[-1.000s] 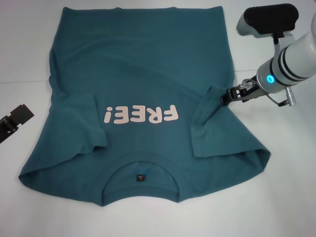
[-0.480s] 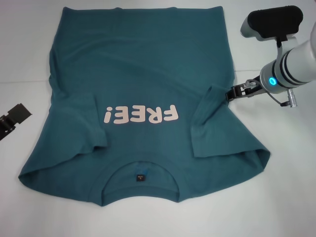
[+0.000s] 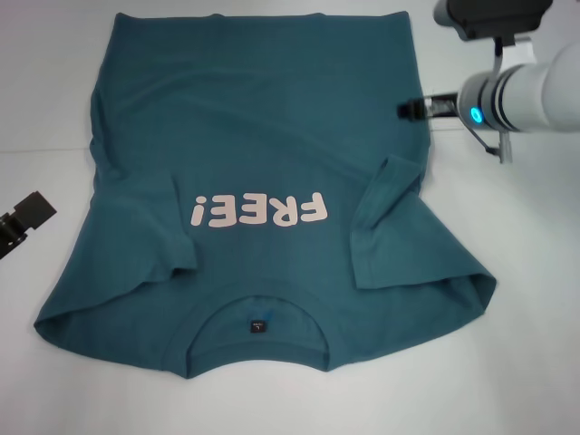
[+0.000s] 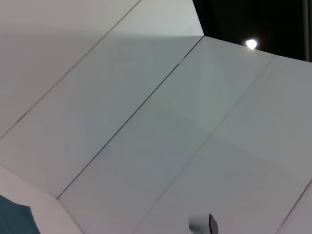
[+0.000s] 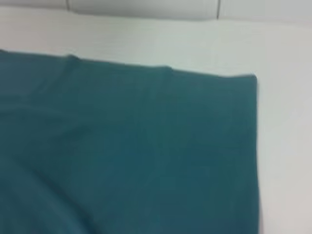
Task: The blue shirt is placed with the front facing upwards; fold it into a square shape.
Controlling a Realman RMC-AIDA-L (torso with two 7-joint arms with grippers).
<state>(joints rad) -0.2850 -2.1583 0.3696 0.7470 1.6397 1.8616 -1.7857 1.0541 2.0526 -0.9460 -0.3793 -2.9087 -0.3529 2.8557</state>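
The large teal-blue short-sleeved cotton T-shirt [image 3: 263, 181] lies spread flat on the white table [image 3: 507, 362], front side up, with its long axis running from near to far. Its ribbed round collar [image 3: 258, 313] sits at the near end, a small dark neck label [image 3: 258, 325] just inside it, and the straight hem lies at the far end. The pale pink "FREE!" lettering [image 3: 258, 210] reads upside down from the head camera, so the top of the garment points toward the robot. Both short sleeves are turned inward over the body: the left sleeve [image 3: 177, 240] lies beside the exclamation mark and the right sleeve [image 3: 385, 222] slants up beside the letter F, its outer shoulder rumpled toward the near right. Out above the bare table, well apart from the shirt's left edge, the black left gripper [image 3: 23, 222] hovers at the left border of the head view; whether its fingers are apart or together cannot be told. Farther off, the right gripper [image 3: 410, 110] on its white arm [image 3: 521, 91] reaches in from the right, its dark tip over the shirt's right side edge, beyond the folded sleeve; its finger state cannot be told either. The right wrist view shows the shirt's far right hem corner [image 5: 246, 83] lying flat on the table.
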